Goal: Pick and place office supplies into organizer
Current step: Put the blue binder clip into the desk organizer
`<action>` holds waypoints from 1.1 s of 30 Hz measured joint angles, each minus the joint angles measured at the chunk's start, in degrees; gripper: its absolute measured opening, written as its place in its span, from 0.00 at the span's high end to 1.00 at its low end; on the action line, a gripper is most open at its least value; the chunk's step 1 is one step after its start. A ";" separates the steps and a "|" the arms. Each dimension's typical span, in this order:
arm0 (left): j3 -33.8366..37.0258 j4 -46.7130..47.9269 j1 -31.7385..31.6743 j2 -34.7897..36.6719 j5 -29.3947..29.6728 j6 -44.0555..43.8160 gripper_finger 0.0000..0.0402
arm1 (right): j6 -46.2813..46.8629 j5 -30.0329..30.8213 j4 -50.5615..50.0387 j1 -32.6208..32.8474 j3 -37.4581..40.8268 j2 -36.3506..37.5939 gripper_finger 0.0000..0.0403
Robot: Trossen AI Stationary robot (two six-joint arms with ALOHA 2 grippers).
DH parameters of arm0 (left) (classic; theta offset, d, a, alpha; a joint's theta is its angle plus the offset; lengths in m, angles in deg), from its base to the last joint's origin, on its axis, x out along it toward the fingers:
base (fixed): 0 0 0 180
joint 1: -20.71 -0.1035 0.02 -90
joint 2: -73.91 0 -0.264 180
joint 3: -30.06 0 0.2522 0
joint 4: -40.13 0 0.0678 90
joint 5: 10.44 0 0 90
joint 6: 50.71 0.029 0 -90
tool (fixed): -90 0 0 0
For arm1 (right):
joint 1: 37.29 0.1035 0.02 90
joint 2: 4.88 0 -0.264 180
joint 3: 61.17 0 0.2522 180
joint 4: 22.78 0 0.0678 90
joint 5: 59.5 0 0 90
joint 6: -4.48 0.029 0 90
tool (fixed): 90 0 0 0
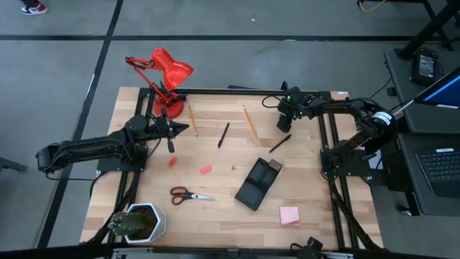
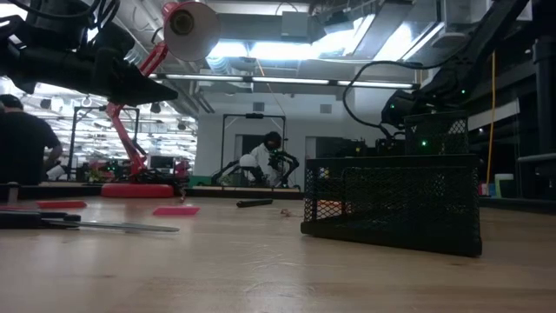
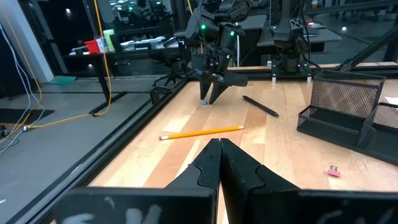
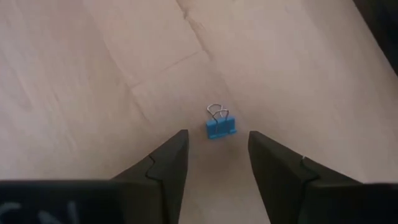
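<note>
My right gripper points steeply down at the table's far right, open, with its fingertips on either side of a small blue binder clip that lies flat on the wood just ahead of them, untouched. My left gripper is shut and empty, hovering at the left. Two pencils and two black pens lie between the arms. Red eraser pieces, the scissors and the pink sticky pad lie nearer. The black organizer stands at centre right.
A red desk lamp stands at the far left corner. A potted plant sits at the near left corner. People show in the room behind, in the low view. Bare wood lies between the scissors and the organizer.
</note>
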 joint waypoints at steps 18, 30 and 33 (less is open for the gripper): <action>0.00 0.00 -0.02 0.01 0.01 0.02 0.99 | -4.52 -0.63 0.34 -0.02 0.04 0.04 0.62; 0.00 -0.02 -0.01 0.02 0.01 0.00 0.99 | -7.07 -3.29 1.16 -0.20 -0.04 -1.86 0.62; 0.00 -0.02 -0.02 0.02 0.01 -0.01 0.99 | -7.17 -5.88 3.27 -0.37 -0.17 -3.52 0.62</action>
